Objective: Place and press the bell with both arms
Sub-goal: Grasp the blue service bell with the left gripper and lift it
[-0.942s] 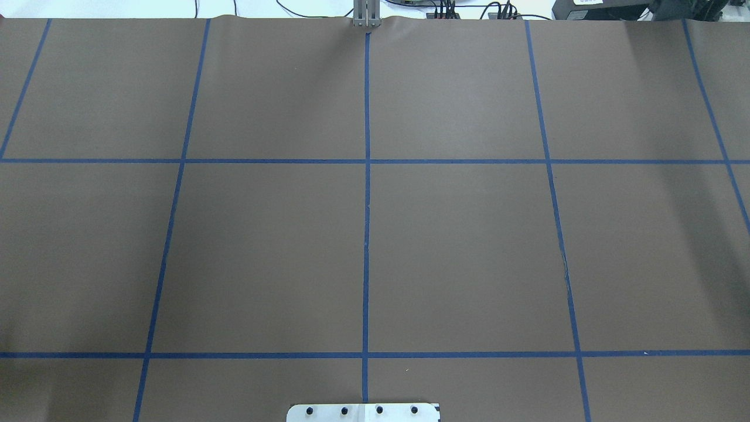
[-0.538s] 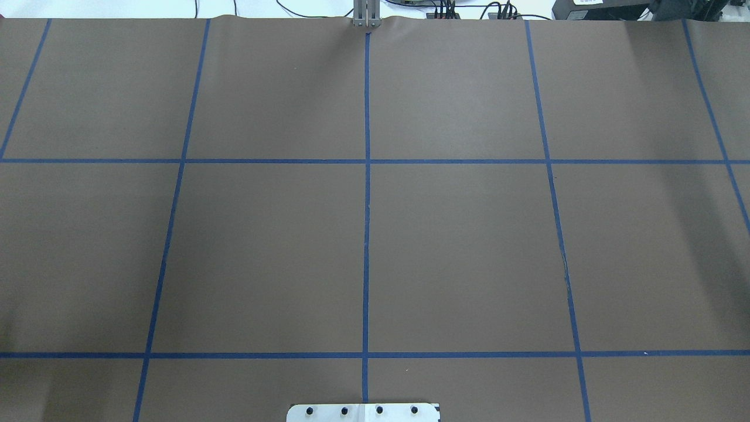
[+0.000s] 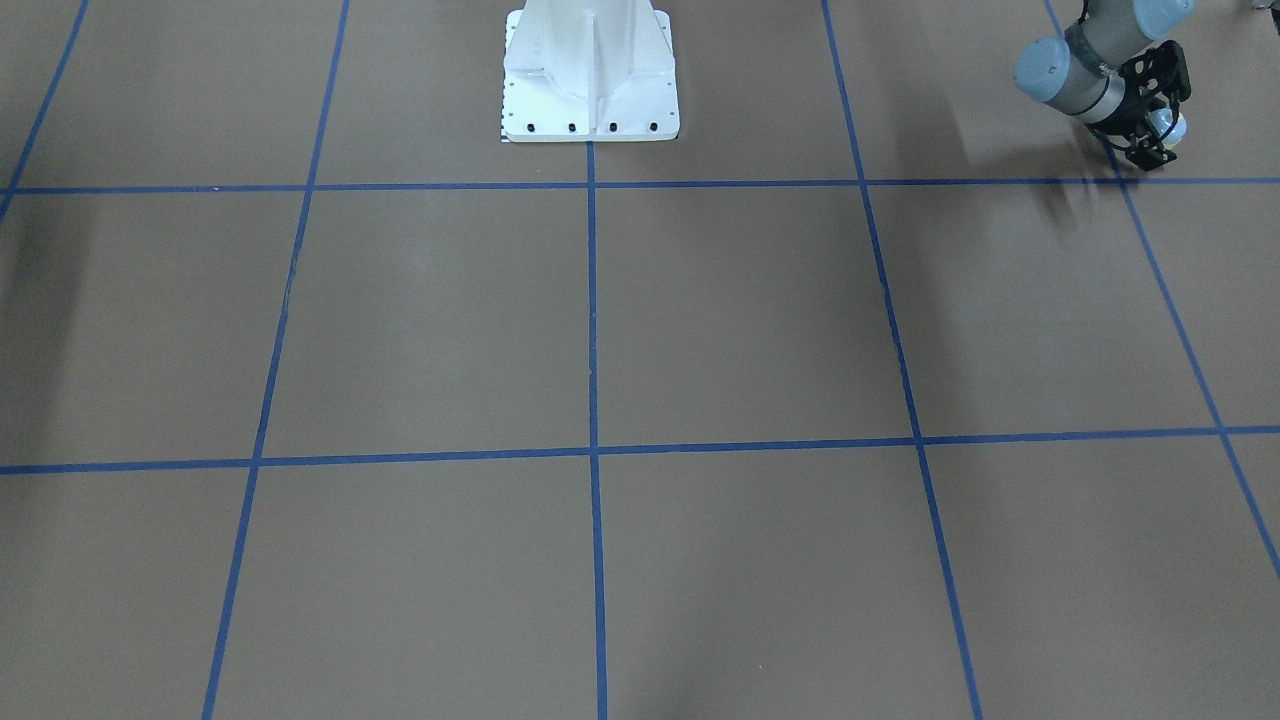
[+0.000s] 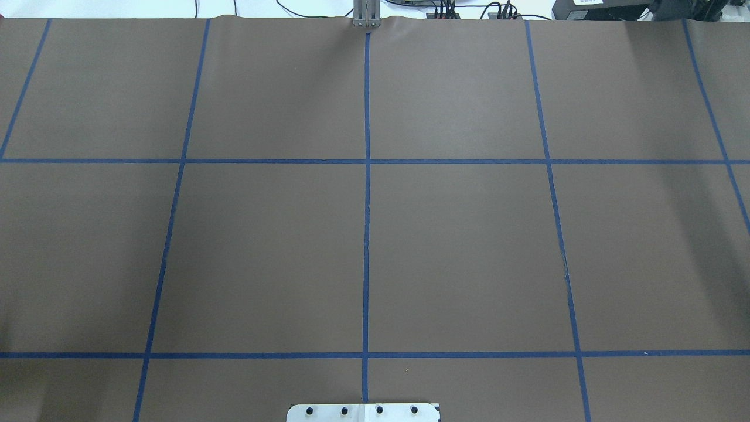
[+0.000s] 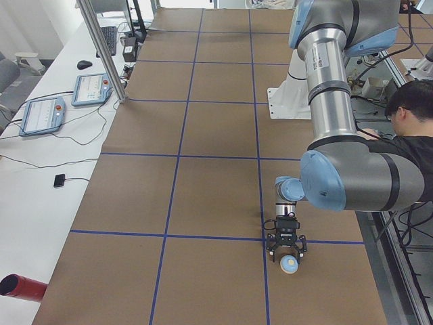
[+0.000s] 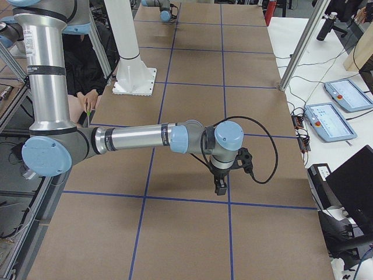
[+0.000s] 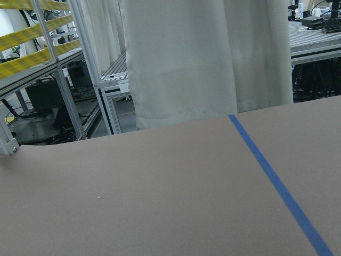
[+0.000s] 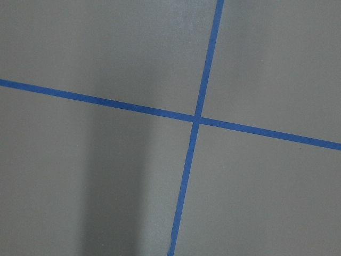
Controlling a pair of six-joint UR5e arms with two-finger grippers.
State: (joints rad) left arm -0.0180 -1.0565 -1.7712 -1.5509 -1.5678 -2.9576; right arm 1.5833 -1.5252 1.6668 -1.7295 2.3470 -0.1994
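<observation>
Nothing has moved in the overhead view since the earlier frames: the brown table (image 4: 469,234) and its blue tape grid (image 4: 367,234) lie as before, and that view shows neither arm nor the bell.

The front-facing view shows what the overhead misses. The left arm (image 3: 1085,70) is at the robot's far left, beside the white pedestal's (image 3: 590,70) row of the grid. Its left end effector (image 3: 1150,140) is low over a tape line, and the bell (image 3: 1168,125) shows as a pale blue patch at its tip.

The left-end view is clearer. The fingers stand on either side of the bell but do not grip it. Whether the bell touches the table cannot be told.

Orientation: the bell is upright. Its round face, blue with a cream centre, is turned upwards. Its axis runs roughly straight up from the table, across the line of the end effector. The left wrist view looks low across the table towards a curtain.

The right end effector (image 6: 220,188) appears only in the right-end view, pointing down at the table on the robot's right, well apart from the bell. Its opening cannot be told. The right wrist view shows only a tape crossing.
</observation>
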